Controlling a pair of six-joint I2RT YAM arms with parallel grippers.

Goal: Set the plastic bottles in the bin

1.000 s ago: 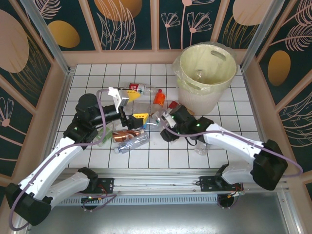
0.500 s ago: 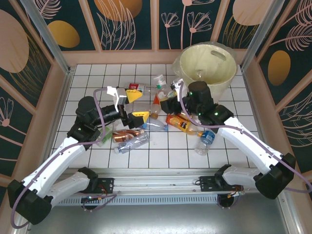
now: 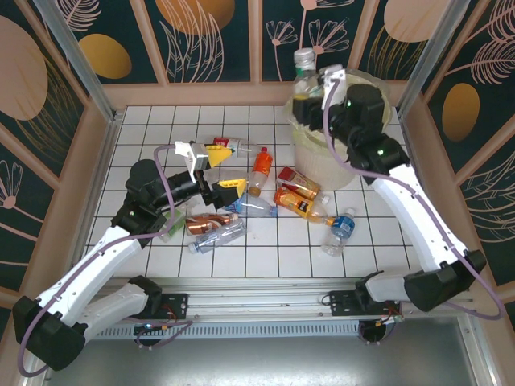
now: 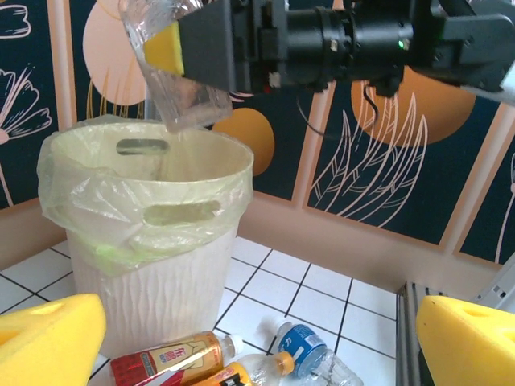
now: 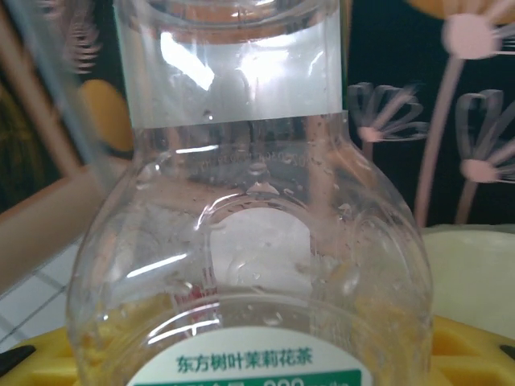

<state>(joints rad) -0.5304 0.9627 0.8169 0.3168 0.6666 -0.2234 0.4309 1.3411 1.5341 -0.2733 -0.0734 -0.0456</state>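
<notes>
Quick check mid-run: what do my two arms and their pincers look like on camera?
Both arms, left arm and right arm, have white links with black joints and bases. A lilac cable runs along each. Left pincer and right pincer have yellow finger pads; a green light glows on the right arm.

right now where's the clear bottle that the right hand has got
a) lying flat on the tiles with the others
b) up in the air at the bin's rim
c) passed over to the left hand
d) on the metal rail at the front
b: the right hand is shut on the clear bottle and holds it raised over the back-left rim of the bin, well off the tiles.
</notes>
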